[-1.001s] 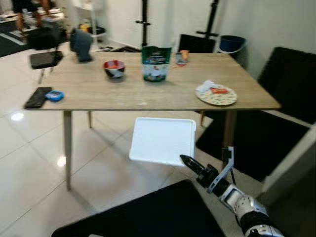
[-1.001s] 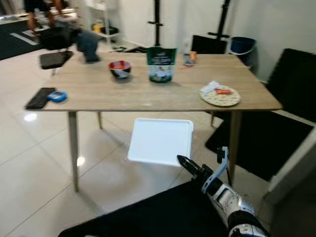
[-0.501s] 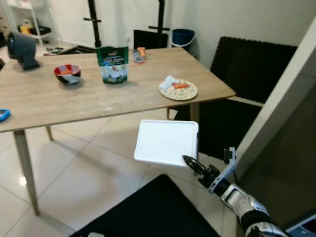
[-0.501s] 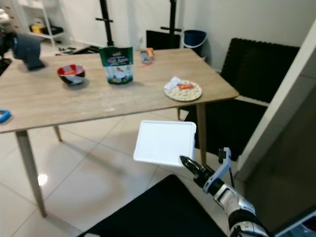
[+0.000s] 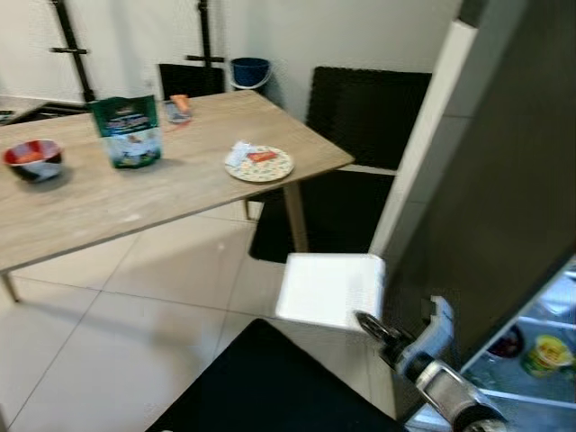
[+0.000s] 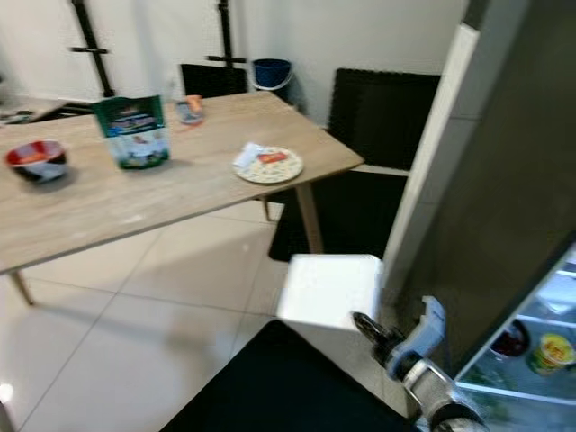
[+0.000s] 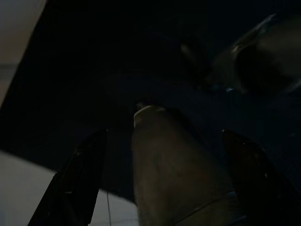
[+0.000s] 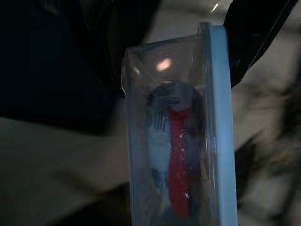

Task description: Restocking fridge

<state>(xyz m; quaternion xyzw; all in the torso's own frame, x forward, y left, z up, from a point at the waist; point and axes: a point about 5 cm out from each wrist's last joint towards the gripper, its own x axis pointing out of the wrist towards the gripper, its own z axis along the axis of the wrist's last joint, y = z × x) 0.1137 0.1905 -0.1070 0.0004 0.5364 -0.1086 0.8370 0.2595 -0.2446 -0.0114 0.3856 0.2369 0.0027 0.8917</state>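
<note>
One flat white-lidded clear plastic box (image 5: pixel 329 288), pinched at its edge by the right gripper (image 5: pixel 371 326), should stay level approaching the open fridge shelves (image 5: pixel 540 346); left gripper's (image 7: pixel 164 155) fingers spread.

Pale wood, white and black
White box (image 5: pixel 329 288), red and blue inside; green pouch (image 5: pixel 127 131); red bowl (image 5: pixel 32 159); speckled plate (image 5: pixel 259 165); blue bucket (image 5: pixel 249 71); black mat (image 5: pixel 261 387).
</note>
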